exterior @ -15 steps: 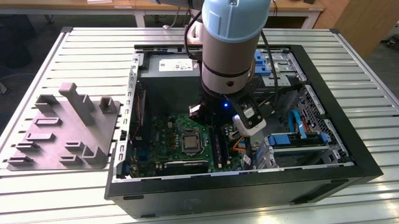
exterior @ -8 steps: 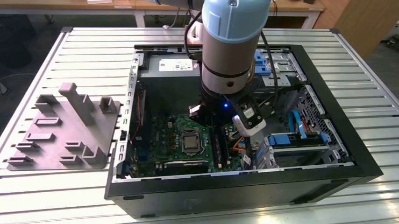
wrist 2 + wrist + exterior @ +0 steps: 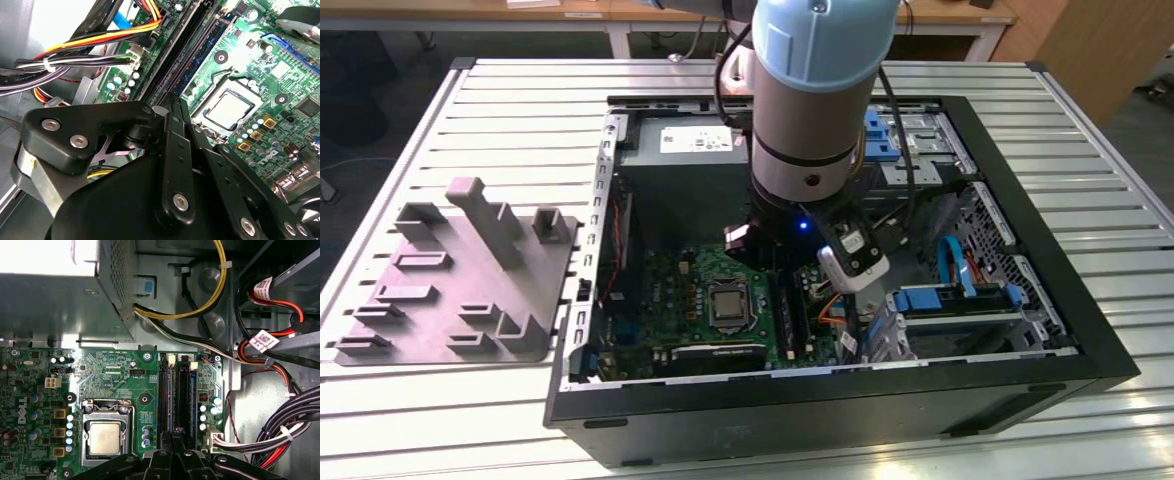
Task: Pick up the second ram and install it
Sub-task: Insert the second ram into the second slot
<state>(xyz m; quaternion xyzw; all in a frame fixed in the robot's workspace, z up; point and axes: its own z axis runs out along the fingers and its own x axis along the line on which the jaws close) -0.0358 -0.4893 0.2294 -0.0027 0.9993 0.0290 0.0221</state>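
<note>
My gripper (image 3: 173,100) hangs low inside the open computer case (image 3: 854,415), near the motherboard's (image 3: 115,371) edge on the cable side. My jaws are drawn close, with at most a sliver between them. The second ram (image 3: 193,60) shows edge-on in the second wrist view. It is a long, thin, dark blue-black strip running straight out from my fingertips, along the row of black and blue slots (image 3: 186,395) beside the processor (image 3: 105,438). I see only its narrow top edge. I cannot tell whether I pinch that edge or merely sit on it, nor how deep it stands in its slot. As for writing, fine white lettering is scattered over the green board. Two white printed tags (image 3: 263,340) are wrapped round the red and black cables (image 3: 280,437) by the case wall. A pale sticker (image 3: 698,138) lies on the grey power supply (image 3: 670,172) at the far end of the case. The case stands on a slatted metal table (image 3: 520,100). A grey plastic rack (image 3: 467,280) lies near the table's edge on the exterior view's left, well apart from me.
</note>
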